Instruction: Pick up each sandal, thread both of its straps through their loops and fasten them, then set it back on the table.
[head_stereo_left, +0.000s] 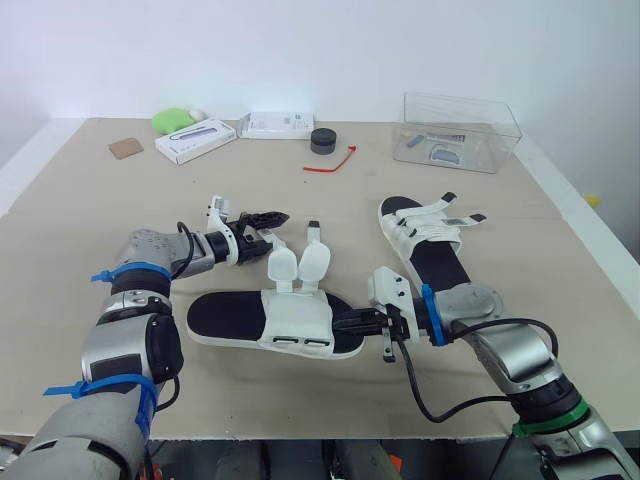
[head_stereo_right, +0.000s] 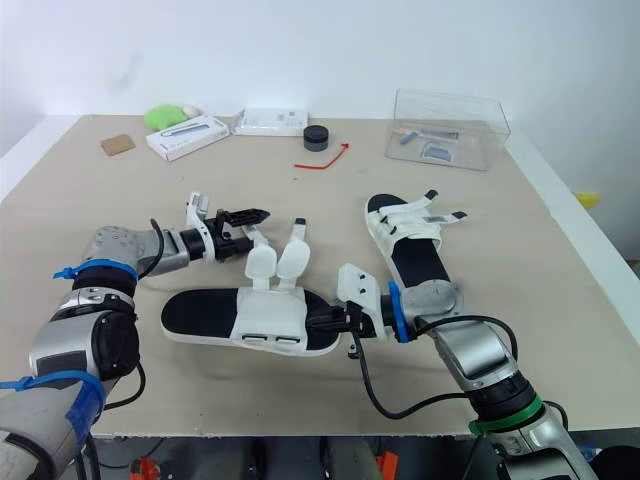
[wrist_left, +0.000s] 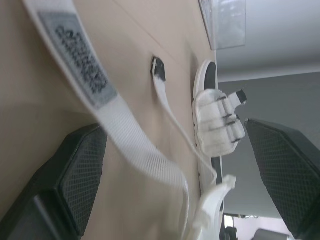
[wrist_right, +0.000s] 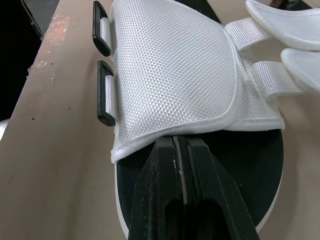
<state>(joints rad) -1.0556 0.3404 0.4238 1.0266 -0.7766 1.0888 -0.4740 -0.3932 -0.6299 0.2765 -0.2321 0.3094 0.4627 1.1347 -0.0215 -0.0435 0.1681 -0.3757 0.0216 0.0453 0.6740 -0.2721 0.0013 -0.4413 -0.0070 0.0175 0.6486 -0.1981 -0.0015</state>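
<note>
The near sandal (head_stereo_left: 265, 322) lay flat on the counter (head_stereo_left: 80, 220) in front of the robot. Its two straps (head_stereo_left: 300, 265) were undone and stood up from the white upper. I had the left tool (head_stereo_left: 275, 224) just beyond those straps with its fingers (wrist_left: 75, 170) spread wide. One strap passed between them ungripped. The right tool (head_stereo_left: 340, 322) sat at the sandal's right end, its fingers pressed together over the black insole, tips against the hem of the upper. I could not tell whether they nipped any fabric. Two black loops (wrist_right: 104, 35) sat on the side of the upper facing the robot. The second sandal (head_stereo_left: 430, 245) rested further right on the counter, apart from both tools.
</note>
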